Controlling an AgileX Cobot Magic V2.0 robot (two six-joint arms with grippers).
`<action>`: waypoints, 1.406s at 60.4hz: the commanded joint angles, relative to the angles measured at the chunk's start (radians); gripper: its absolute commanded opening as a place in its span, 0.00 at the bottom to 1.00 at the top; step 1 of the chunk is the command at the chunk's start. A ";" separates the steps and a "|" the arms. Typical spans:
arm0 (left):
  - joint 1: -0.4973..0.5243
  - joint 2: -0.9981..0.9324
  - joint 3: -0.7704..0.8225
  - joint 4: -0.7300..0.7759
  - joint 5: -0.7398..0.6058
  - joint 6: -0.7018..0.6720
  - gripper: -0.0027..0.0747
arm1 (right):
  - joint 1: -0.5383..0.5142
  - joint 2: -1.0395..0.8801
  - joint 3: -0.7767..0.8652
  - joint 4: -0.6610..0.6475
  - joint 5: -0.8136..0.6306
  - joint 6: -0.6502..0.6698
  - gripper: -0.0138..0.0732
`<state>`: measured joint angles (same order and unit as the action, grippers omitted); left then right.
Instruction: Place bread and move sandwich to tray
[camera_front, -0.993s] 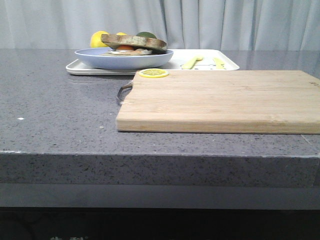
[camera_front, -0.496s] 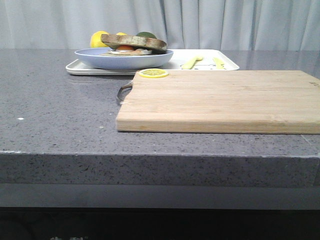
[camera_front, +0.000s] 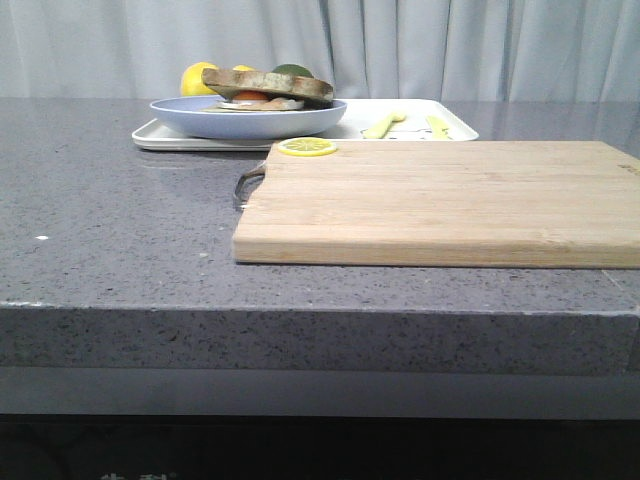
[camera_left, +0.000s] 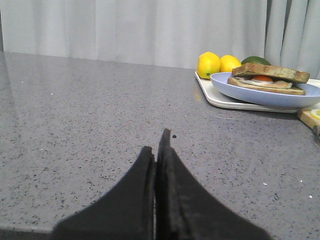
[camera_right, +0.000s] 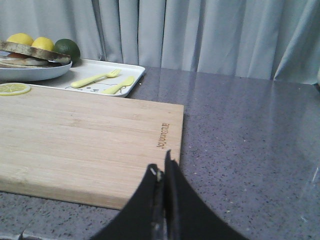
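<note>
The sandwich, brown-crusted slices with egg and orange yolk between them, lies on a pale blue plate. The plate stands on the left part of the white tray at the back of the counter. The top bread slice rests on the sandwich. Sandwich and tray also show in the right wrist view. My left gripper is shut and empty, over bare counter well short of the tray. My right gripper is shut and empty at the wooden board's near right corner. Neither gripper shows in the front view.
A light wooden cutting board with a metal handle lies in front of the tray, a lemon slice at its far left corner. Two yellow utensils lie on the tray's right part. Lemons and a green fruit sit behind the plate.
</note>
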<state>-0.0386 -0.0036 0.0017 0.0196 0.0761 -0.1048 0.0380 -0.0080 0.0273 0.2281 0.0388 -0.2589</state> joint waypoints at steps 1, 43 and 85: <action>-0.002 -0.021 0.006 0.002 -0.090 -0.010 0.01 | -0.008 -0.024 -0.003 0.005 -0.089 -0.011 0.08; -0.002 -0.021 0.006 0.002 -0.090 -0.010 0.01 | -0.051 -0.025 -0.003 -0.220 -0.125 0.284 0.08; -0.002 -0.021 0.006 0.002 -0.090 -0.010 0.01 | -0.071 -0.024 -0.004 -0.220 -0.126 0.284 0.08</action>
<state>-0.0386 -0.0036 0.0017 0.0196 0.0761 -0.1048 -0.0273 -0.0080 0.0273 0.0164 0.0000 0.0223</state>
